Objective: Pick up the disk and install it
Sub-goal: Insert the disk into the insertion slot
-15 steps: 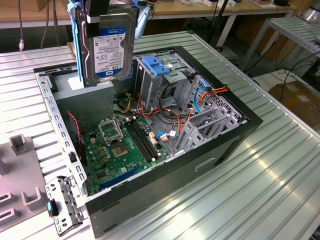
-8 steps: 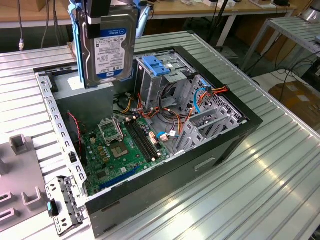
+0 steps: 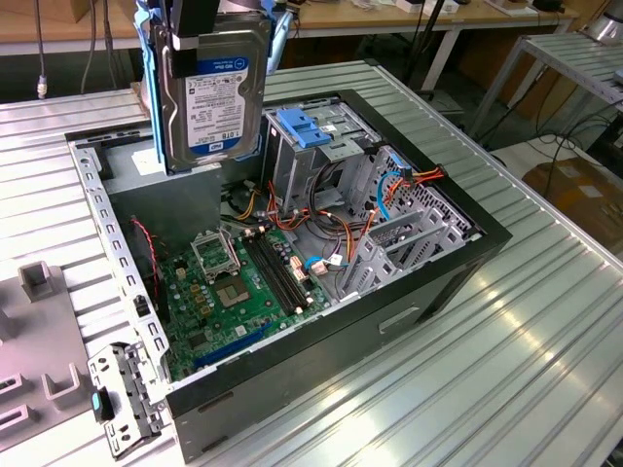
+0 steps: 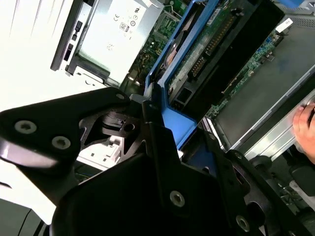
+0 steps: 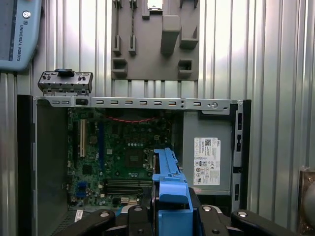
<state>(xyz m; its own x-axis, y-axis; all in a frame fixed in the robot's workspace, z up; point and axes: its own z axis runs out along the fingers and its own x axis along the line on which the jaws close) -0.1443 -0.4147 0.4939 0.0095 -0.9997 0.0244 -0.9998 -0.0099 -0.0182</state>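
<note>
The gripper (image 3: 198, 27) is clenched on the upper end of the disk (image 3: 209, 97). The disk hangs upright in its blue carrier above the open computer case (image 3: 443, 282), over the motherboard (image 5: 123, 157) edge beside the power supply (image 5: 206, 160). The case lies on the ribbed metal counter (image 3: 526, 389).

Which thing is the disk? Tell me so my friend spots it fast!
Find the open black computer case on the ribbed metal table. Above it, the end effector holds the disk upright. It is silver with a blue-and-white label and a blue frame, unlike the blue clip on the grey cage below.
</note>
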